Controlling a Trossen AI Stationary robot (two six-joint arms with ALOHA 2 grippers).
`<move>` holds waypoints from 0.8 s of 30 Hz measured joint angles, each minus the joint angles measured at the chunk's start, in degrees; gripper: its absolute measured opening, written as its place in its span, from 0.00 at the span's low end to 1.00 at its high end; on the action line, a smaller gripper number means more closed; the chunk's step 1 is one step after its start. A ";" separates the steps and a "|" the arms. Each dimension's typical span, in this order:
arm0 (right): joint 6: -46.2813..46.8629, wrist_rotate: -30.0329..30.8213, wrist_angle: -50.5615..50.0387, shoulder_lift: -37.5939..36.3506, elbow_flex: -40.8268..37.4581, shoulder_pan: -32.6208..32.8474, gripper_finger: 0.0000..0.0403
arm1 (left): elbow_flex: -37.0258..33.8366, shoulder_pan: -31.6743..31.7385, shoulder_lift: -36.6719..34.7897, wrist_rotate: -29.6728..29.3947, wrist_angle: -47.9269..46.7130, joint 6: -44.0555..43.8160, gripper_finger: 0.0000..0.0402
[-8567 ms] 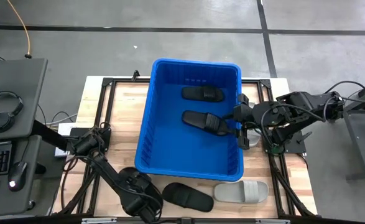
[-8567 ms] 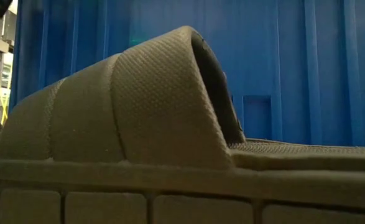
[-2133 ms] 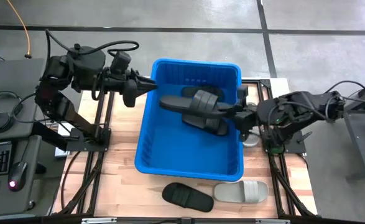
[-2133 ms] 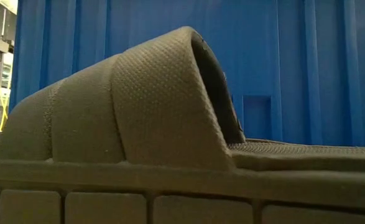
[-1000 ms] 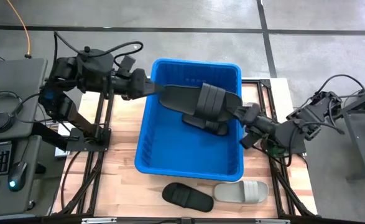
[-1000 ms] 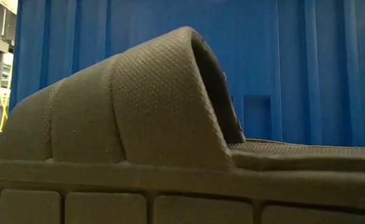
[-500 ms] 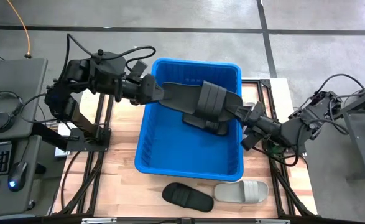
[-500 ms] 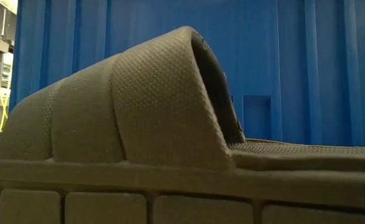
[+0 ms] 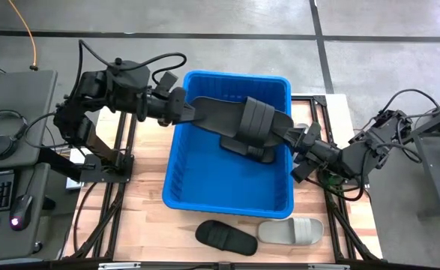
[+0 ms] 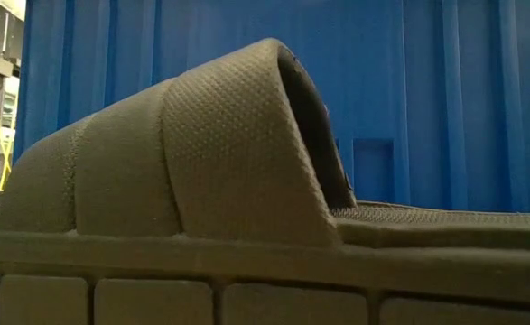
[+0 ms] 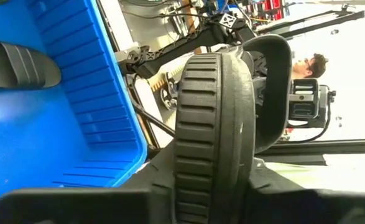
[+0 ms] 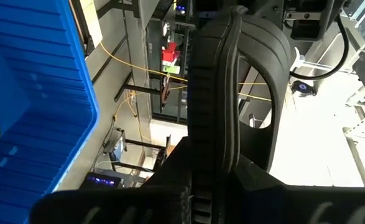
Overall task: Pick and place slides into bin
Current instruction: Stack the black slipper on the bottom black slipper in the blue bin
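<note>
A ribbed blue plastic bin (image 9: 231,196) is set mid-tabletop, with matte black slides (image 9: 243,146) lying inside on its floor. Above its far half a black slide (image 9: 238,118) (wide grooved strap, ridged sole) is held at one end by the left gripper (image 9: 188,112) and at the other by the right gripper (image 9: 297,139), both clamped on it. A black slide (image 9: 226,237) and a light grey slide (image 9: 291,230) are seen near the tabletop's front edge.

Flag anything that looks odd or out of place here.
One black slide hangs in the air across the blue bin, pinched at one end by the left gripper and at the other by the right gripper. A grey slide and another black slide lie outside the bin.
</note>
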 joint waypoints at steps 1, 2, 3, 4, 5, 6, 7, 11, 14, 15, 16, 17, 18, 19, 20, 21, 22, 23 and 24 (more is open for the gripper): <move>-0.05 0.01 -0.02 0.00 0.00 -0.01 0.03 | 0.02 0.00 -0.04 -0.05 0.07 -0.01 0.15; -0.04 -0.02 0.00 0.00 0.00 -0.01 0.03 | 0.02 0.00 -0.04 -0.23 0.06 0.00 0.15; 0.06 -0.01 0.00 0.00 0.00 -0.01 0.03 | 0.02 0.00 -0.04 -0.37 0.04 0.00 0.15; 0.06 -0.01 0.00 0.00 0.00 -0.01 0.04 | 0.02 0.00 -0.04 -0.42 0.04 0.00 0.15; 0.06 -0.04 0.00 0.00 0.00 -0.01 0.05 | 0.02 0.00 -0.04 -0.42 0.04 0.00 0.15; 0.08 -0.17 -0.04 0.00 0.00 -0.01 0.08 | 0.02 0.00 -0.04 -0.44 0.02 -0.02 0.15; 0.17 -0.40 -0.02 0.02 0.00 -0.01 0.12 | 0.02 -0.02 -0.04 -0.46 0.02 -0.06 0.15; 0.52 -2.50 0.29 -0.16 0.00 0.05 0.28 | 0.02 -0.02 -0.02 -0.49 -0.26 -0.13 0.15; 2.10 -2.32 2.22 -0.43 0.00 0.27 0.40 | 0.02 -0.05 0.00 -1.35 -0.31 -0.13 0.15; 3.05 -1.22 2.79 -0.63 0.00 0.28 0.43 | 0.02 -0.07 0.00 -1.92 -0.29 -0.15 0.15; 3.82 0.18 2.99 -0.96 0.00 0.28 0.47 | 0.02 -0.07 0.00 -2.63 -0.29 -0.15 0.15; 4.90 1.45 3.02 -1.44 0.00 0.28 0.50 | 0.02 -0.04 0.00 -3.25 -0.29 -0.13 0.15; 6.12 2.41 3.04 -2.04 0.00 0.28 0.53 | 0.02 0.00 0.00 -3.92 -0.30 -0.09 0.15; 7.48 3.00 3.04 -2.68 0.00 0.31 0.56 | 0.02 0.07 0.00 -4.61 -0.34 -0.04 0.15; 9.03 3.31 3.06 -3.29 0.00 0.49 0.58 | 0.02 0.63 0.00 -5.13 -0.38 0.13 0.15; 10.73 3.62 3.06 -3.85 0.00 0.87 0.60 | 0.02 1.41 0.00 -5.19 -0.42 0.58 0.15; 12.16 3.81 3.04 -4.36 0.00 1.29 0.62 | 0.02 2.12 0.00 -4.92 -0.53 1.21 0.15; 13.25 3.97 3.02 -4.84 0.00 1.71 0.63 | 0.02 2.76 -0.08 -4.60 -0.65 1.97 0.15; 14.33 4.00 3.02 -5.27 0.00 2.20 0.64 | 0.02 3.43 -0.10 -4.45 -0.74 2.89 0.15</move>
